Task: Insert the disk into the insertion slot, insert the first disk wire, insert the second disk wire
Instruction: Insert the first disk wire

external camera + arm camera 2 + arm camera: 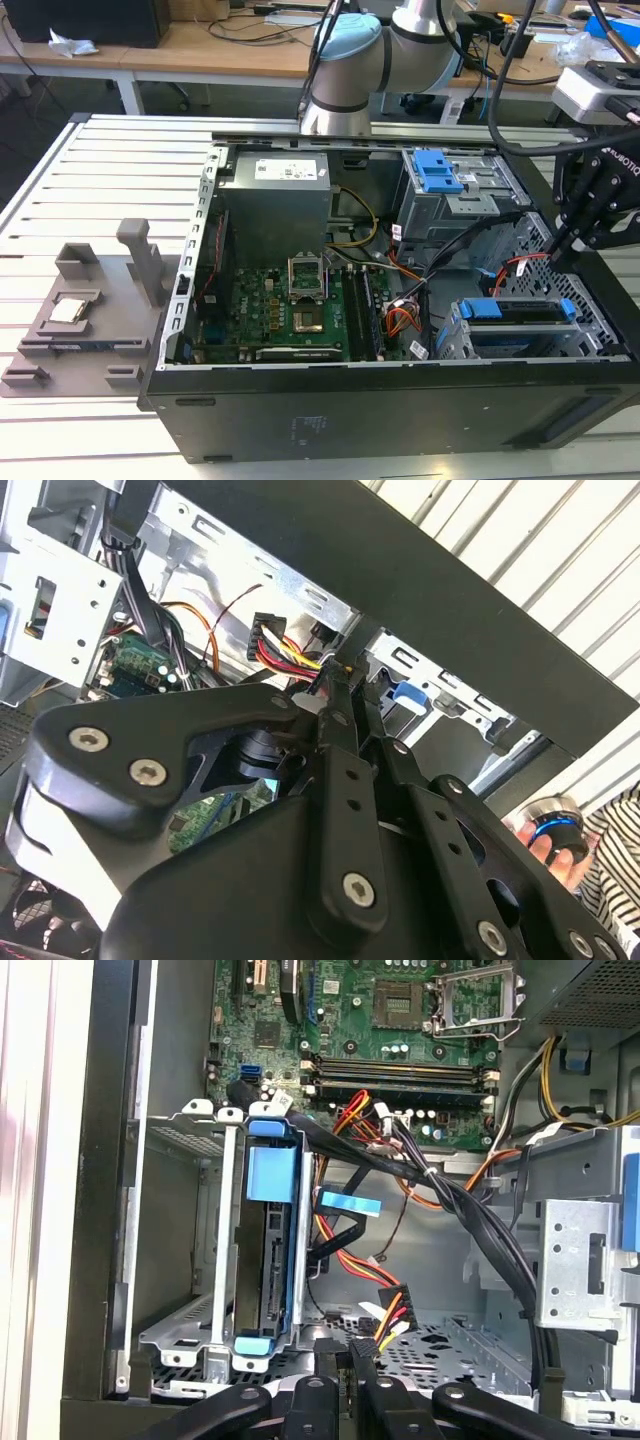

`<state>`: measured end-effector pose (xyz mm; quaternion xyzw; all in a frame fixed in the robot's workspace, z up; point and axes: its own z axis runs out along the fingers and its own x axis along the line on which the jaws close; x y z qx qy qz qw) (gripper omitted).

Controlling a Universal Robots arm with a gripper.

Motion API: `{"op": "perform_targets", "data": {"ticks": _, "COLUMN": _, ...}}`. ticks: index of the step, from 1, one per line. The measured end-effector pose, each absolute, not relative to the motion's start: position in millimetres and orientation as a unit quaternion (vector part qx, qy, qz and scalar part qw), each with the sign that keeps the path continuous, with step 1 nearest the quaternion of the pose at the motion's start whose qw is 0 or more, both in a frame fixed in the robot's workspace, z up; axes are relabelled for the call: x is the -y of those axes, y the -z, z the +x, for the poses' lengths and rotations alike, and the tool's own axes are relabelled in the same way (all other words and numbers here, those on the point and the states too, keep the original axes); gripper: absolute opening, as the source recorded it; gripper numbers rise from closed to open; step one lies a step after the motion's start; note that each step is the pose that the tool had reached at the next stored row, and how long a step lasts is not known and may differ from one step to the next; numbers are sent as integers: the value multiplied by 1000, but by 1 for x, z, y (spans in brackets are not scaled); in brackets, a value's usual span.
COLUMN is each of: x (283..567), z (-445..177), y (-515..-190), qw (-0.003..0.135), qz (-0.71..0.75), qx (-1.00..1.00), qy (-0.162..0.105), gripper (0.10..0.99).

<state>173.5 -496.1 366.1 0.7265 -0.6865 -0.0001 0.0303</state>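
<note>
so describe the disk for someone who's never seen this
Find the open black computer case, then the low silver cage in its near corner at the exterior view's right. The disk sits inside it, a flat slab framed in bright blue plastic, unlike the small blue tab on the taller grey cage.

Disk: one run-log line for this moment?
disk: seated in insertion slot | gripper: shut on wire connector, beside the slot | disk wires: none seen plugged in
</note>
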Motion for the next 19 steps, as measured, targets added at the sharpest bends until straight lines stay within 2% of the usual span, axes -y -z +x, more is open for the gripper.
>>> {"op": "perform_targets", "data": {"ticks": 11, "x": 496, "z": 173, "y": -366, "qw": 30, "qz": 727, "qx": 686, "qy": 1, "gripper": 169}}
{"op": "perform_targets", "data": {"ticks": 19, "x": 497, "z": 146, "y": -366, "qw": 30, "qz": 727, "qx": 686, "qy": 1, "gripper": 169}}
